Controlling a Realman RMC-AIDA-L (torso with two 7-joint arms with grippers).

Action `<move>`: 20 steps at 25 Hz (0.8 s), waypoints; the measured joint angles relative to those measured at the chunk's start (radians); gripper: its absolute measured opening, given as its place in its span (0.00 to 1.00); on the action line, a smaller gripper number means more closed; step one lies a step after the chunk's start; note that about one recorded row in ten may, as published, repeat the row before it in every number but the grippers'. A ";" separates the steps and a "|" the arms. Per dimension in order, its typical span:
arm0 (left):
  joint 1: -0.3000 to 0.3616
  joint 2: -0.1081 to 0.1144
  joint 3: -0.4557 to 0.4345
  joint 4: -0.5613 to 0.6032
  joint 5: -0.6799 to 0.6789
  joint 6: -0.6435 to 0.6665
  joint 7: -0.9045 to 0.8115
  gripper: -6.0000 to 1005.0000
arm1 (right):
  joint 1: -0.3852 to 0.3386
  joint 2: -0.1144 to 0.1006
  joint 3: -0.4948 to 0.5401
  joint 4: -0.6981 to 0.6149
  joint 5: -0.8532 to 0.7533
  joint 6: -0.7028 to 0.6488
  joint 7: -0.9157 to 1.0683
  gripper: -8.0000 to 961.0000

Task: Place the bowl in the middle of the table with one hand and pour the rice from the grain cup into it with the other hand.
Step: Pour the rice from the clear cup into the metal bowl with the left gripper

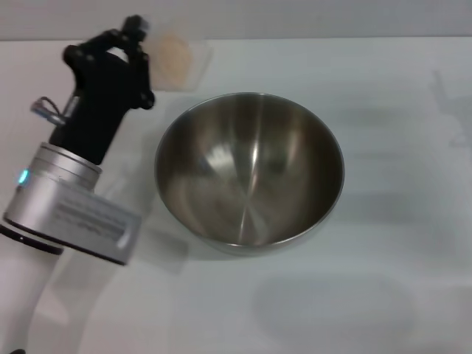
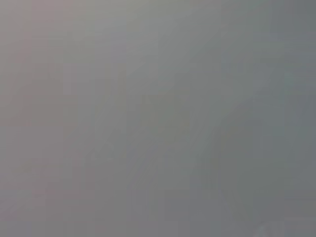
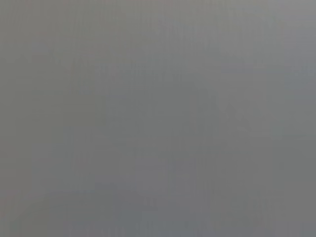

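While left gripper (image 1: 140, 33) carries clear grain cup (image 1: 175, 63), shiny round bowl (image 1: 249, 169) sits.

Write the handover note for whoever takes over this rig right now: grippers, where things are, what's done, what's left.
Left gripper: reaching to the far left of the table, right at the grain cup; it has closed on the cup.
Right gripper: not in view; both wrist views show only blank grey.
Bowl: upright near the middle of the table, empty.
Rice: in the cup, which is held in the air behind and to the left of the bowl.
Done: bowl looks placed.
Left: bring the cup over, tip the rice into the bowl.
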 joint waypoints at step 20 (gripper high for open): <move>0.010 -0.002 0.035 0.002 0.234 -0.024 0.765 0.03 | 0.024 -0.010 0.000 0.008 0.000 0.018 -0.002 0.78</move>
